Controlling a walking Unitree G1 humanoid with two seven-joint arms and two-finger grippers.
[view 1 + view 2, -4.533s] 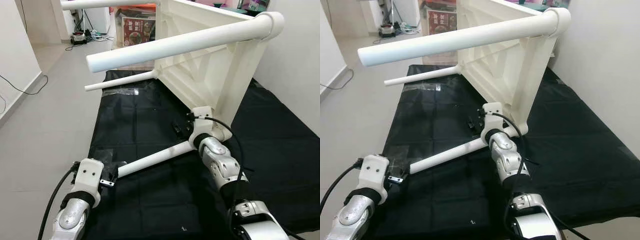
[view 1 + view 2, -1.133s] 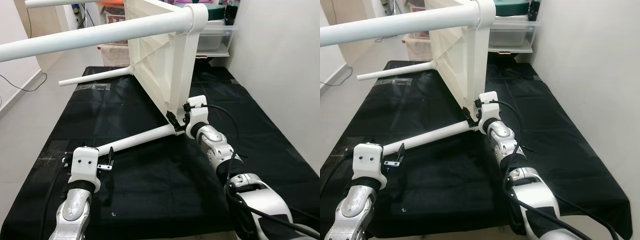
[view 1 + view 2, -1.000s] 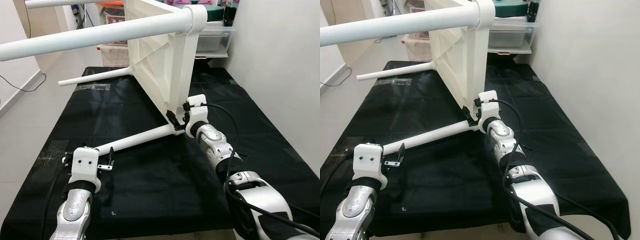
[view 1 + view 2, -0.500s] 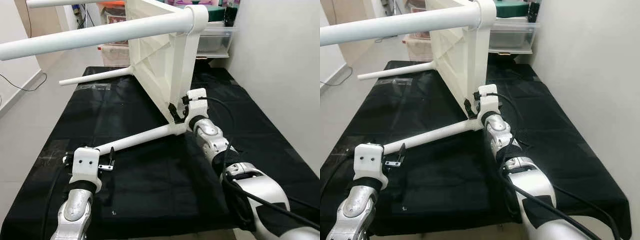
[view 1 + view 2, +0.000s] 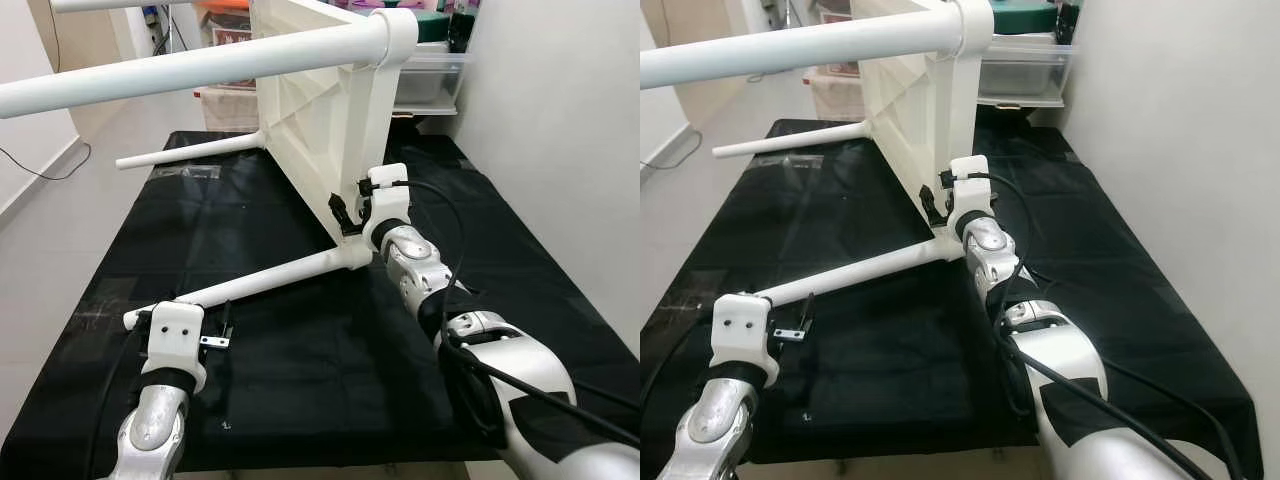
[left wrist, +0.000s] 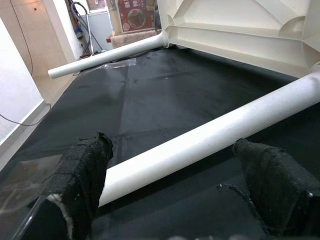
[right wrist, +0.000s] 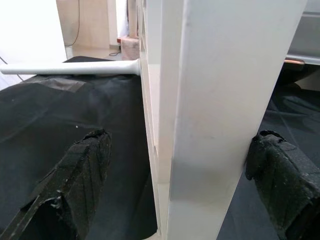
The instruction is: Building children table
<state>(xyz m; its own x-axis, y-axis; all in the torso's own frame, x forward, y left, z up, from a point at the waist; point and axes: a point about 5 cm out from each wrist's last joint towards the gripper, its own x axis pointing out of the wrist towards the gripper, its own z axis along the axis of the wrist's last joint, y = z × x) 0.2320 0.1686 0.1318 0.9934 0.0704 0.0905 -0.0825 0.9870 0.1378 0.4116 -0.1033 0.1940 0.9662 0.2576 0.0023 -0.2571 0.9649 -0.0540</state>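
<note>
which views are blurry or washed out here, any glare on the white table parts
Left eye view: sharp, evenly lit, no hard glare on the table leg. Right wrist view: the tabletop edge is close and soft. Left wrist view: the fingertips are blurred, and the leg is bright yet keeps its texture.

I see a black sheet (image 5: 250, 230) covering the work table, a clear storage box (image 5: 430, 80) at the far wall, and perhaps a printed carton (image 6: 137, 12) behind it.
</note>
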